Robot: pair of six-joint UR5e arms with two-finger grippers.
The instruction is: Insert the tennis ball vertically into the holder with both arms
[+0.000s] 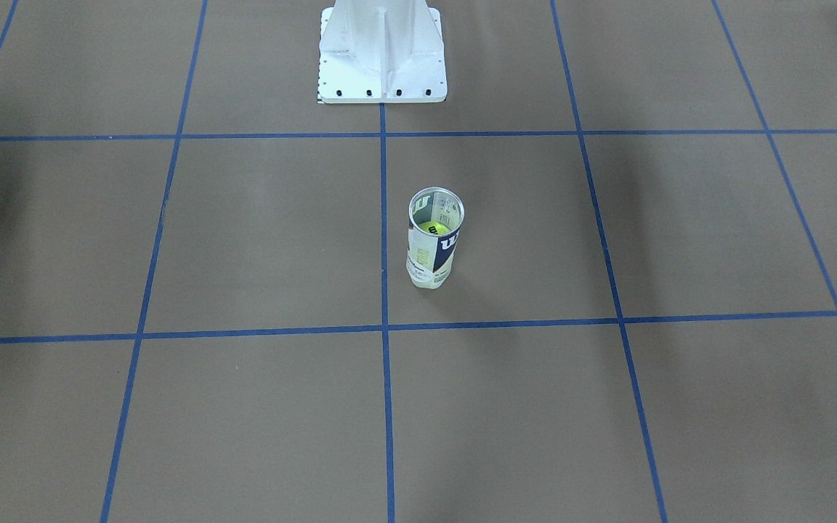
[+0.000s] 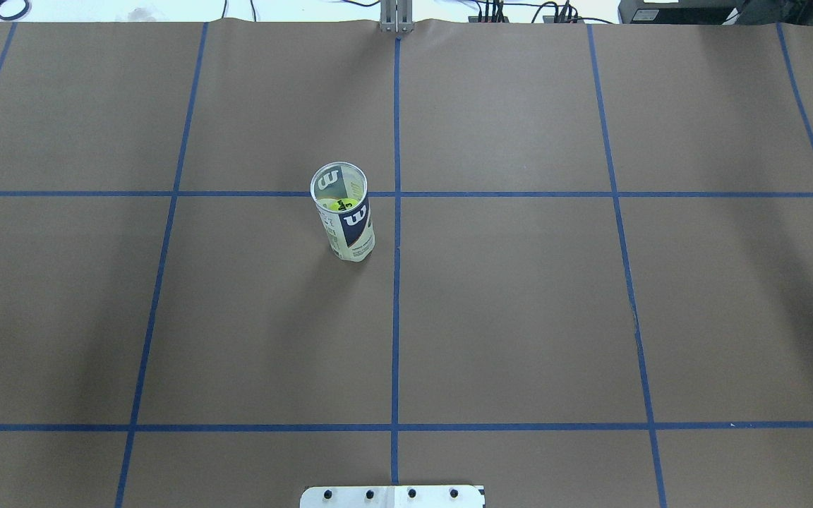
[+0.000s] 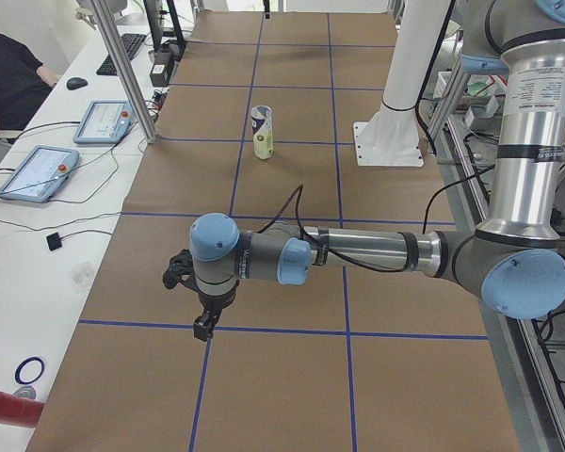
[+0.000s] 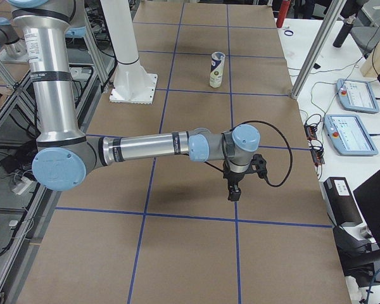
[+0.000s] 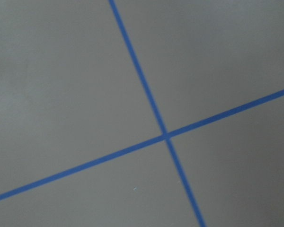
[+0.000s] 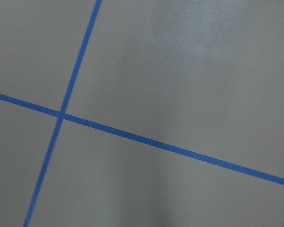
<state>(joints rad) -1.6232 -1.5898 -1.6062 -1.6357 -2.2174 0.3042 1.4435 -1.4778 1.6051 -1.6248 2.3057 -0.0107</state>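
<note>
The holder [image 1: 434, 247] is a clear can with a white and navy "W" label. It stands upright with its mouth open near the table's middle, and shows in the overhead view [image 2: 347, 229] and both side views [image 3: 262, 132] [image 4: 216, 69]. A yellow tennis ball [image 1: 434, 229] lies inside it [image 2: 341, 206]. My left gripper [image 3: 204, 328] hangs over the table far from the holder, toward the table's left end. My right gripper [image 4: 233, 193] hangs likewise toward the right end. Both show only in side views, so I cannot tell whether they are open or shut. The wrist views show only brown table and blue tape.
The white pedestal [image 1: 382, 58] stands at the robot's side of the table [image 2: 392, 496]. Blue tape lines [image 5: 165, 136] grid the brown surface. Control tablets [image 3: 38, 172] [image 4: 351, 133] and metal posts [image 3: 122, 66] stand beyond the table edge. A seated person [image 3: 5, 66] is nearby.
</note>
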